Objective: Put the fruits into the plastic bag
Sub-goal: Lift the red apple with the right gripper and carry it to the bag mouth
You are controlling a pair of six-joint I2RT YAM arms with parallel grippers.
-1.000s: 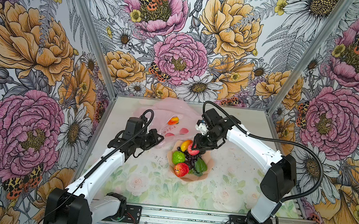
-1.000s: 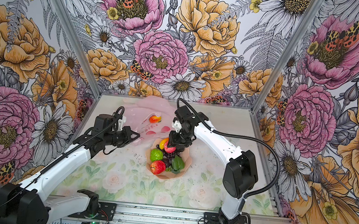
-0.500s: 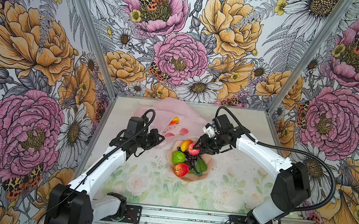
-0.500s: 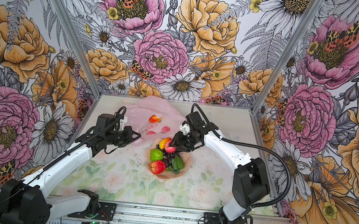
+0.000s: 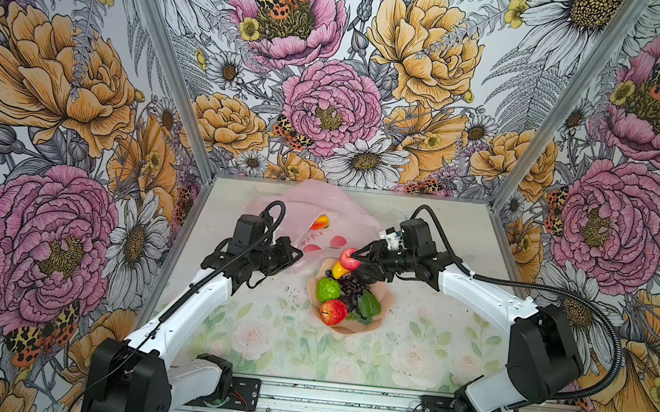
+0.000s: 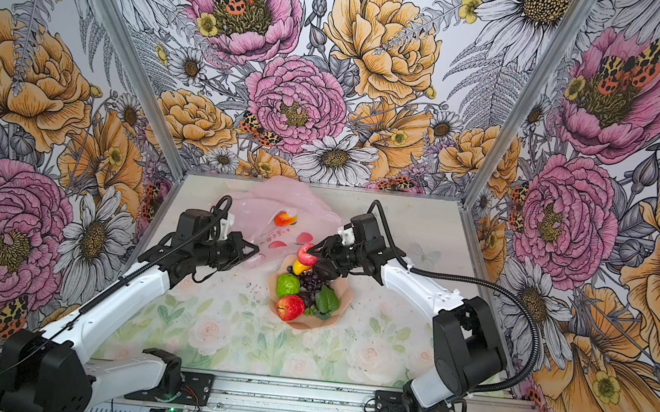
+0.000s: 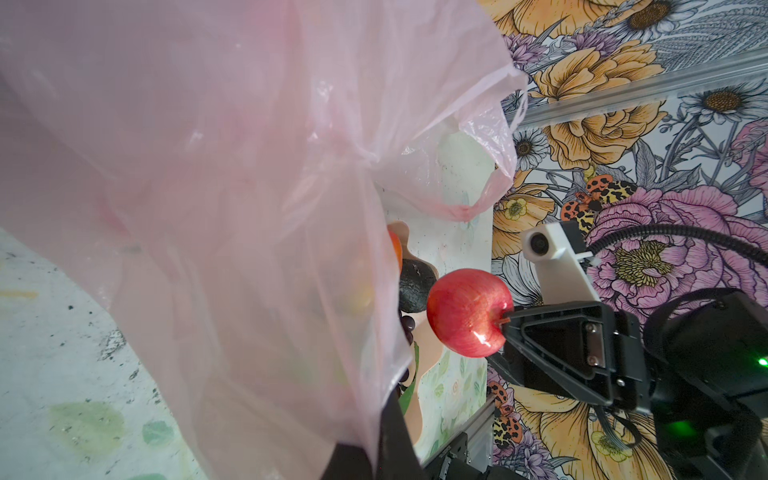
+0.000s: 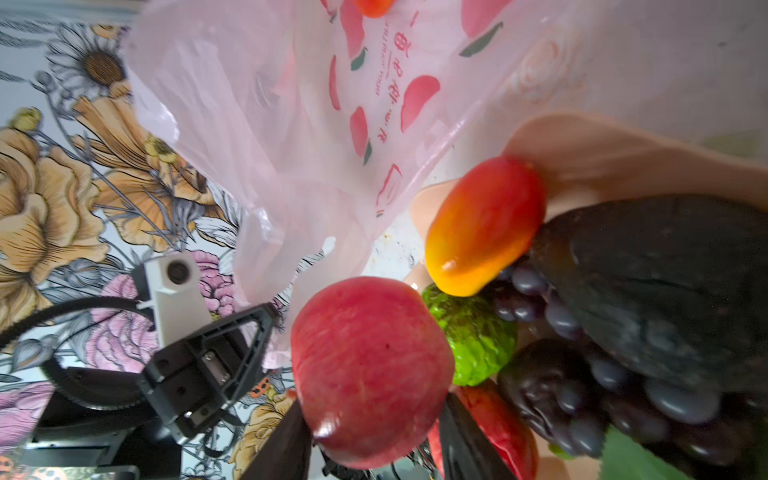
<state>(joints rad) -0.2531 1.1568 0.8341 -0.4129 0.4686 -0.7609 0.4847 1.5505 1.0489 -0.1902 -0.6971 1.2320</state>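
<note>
right hand (image 5: 355, 258): half closing around a red apple (image 5: 348, 257), holding it over the bowl's (image 5: 384, 304) 12 o'clock rim.
left hand (image 5: 293, 256): pinching shut on the plastic bag (image 5: 320, 204), which is lying at 11 o'clock of the bowl.
done: one mango (image 5: 320, 222) is sitting inside the bag.
left: five fruits (image 5: 328, 289) are waiting in the bowl.
writing: red lettering (image 8: 390, 87) is showing on the bag, too blurred to read.

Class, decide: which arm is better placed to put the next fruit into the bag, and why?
Right. The right jaws hold a red apple above the bowl, beside the bag; the left jaws are shut on the bag's edge, holding it up.
</note>
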